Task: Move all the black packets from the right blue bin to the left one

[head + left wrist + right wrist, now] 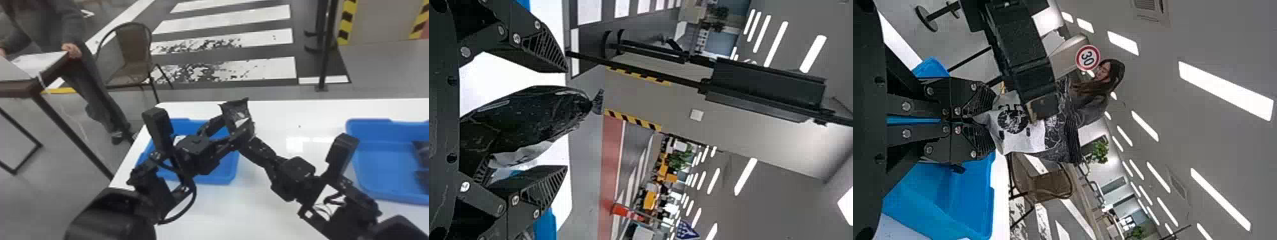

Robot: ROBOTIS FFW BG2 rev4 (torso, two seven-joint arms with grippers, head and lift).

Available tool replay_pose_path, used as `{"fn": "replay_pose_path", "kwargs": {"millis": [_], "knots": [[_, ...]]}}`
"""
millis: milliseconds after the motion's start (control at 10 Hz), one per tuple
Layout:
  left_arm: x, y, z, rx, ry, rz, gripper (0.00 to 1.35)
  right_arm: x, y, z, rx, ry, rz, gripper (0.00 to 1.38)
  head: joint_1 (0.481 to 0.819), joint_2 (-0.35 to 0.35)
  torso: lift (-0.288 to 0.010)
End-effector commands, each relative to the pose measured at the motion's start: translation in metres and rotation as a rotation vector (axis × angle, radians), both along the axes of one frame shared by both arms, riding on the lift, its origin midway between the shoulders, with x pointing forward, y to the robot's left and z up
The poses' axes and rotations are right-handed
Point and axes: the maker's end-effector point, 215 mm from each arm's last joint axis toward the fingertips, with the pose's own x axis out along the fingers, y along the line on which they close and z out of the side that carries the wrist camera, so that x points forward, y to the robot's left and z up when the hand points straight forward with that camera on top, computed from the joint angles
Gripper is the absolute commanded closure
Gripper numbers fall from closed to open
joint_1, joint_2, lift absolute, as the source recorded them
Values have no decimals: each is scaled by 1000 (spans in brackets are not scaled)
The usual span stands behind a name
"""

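The black packet [237,115] is held up in the air, above the tabletop [271,111], and in the head view it is seen by the far right corner of the left blue bin [230,169]. By one end it is gripped by the right tool [245,138], whose fingers are brought together on it; in the right wrist view, the rest of the packet is extended forward from these fingertips, and a pale printed side is shown.

The left tool [224,130] is placed at the other side of the packet, with its fingers wide apart. In the left wrist view, the packet is seen between these two fingers. A gap is left between it and one finger; whether it is touched by the other one cannot be told.

Both tools are brought close to each other, the left one over the left blue bin. Something white [180,139] can be seen in this bin, partly hidden by the left arm.

Well apart, on the right side of the white tabletop, the right blue bin [367,122] is placed. Dark things [422,150] are contained at its right part, cut by the edge of the head view. Beyond the tabletop, a brown chair [132,48] is standing on the floor.
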Motion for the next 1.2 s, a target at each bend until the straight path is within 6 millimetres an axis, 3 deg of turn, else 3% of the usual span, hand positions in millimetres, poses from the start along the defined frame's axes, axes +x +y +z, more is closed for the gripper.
{"fn": "replay_pose_path", "kwargs": {"millis": [0, 200, 300, 500, 600, 800, 1000, 1100], "knots": [[-2, 1, -5, 1, 23, 4, 1128, -3, 3, -4, -7, 22, 15, 1131, 695, 291, -140], [-2, 2, 12, -47, -29, 22, 1141, -4, 5, -5, -8, 31, 24, 1128, 695, 297, -140], [-3, 3, 14, -56, -36, 26, 1213, -4, 5, -6, -9, 33, 25, 1128, 695, 299, -140], [-3, 1, 10, -47, -26, 24, 1210, -2, 5, -8, -9, 41, 23, 1093, 695, 301, -140], [-3, 0, 8, -38, -23, 24, 1210, 1, 3, -9, -1, 50, 18, 937, 695, 300, -140], [-2, 8, 13, -50, -41, 38, 1210, 7, -6, -6, 49, 60, -18, 58, 695, 295, -140], [6, 38, 17, -13, -90, 128, 1211, 14, -25, -13, 64, 83, -63, -2, 695, 291, -140], [18, 70, 5, 26, -130, 226, 1210, 16, -35, -17, 81, 105, -86, -2, 695, 296, -140]]}}
